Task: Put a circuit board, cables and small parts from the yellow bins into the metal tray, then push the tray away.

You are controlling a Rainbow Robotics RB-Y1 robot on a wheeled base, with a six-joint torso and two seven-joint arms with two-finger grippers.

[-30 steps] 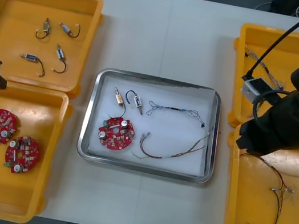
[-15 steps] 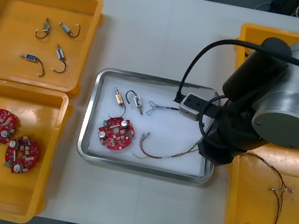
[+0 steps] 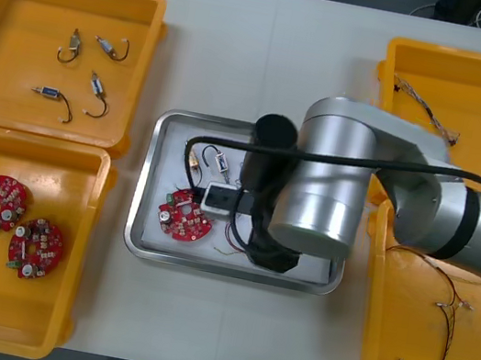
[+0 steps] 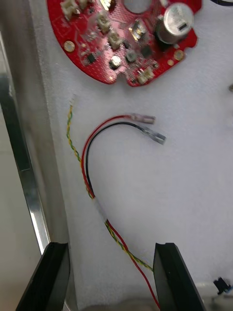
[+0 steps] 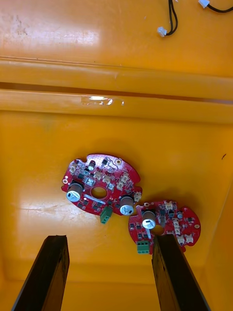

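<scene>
Right wrist view, right gripper [image 4: 110, 245] fingers [image 4: 53, 277] spread above cable [image 4: 99, 206] in tray [image 4: 24, 170], left gripper [image 5: 110, 238] spread above boards [image 5: 92, 175]

Right tool [image 4: 110, 249] swung inward, now over metal tray [image 3: 136, 208]

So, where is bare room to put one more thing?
The table is bare beyond the metal tray and on its near side. The near left bin has room beside its two boards. The tray is crowded: red board, cables, small metal parts, and the open right gripper above them. The left gripper hangs open over that bin.
</scene>
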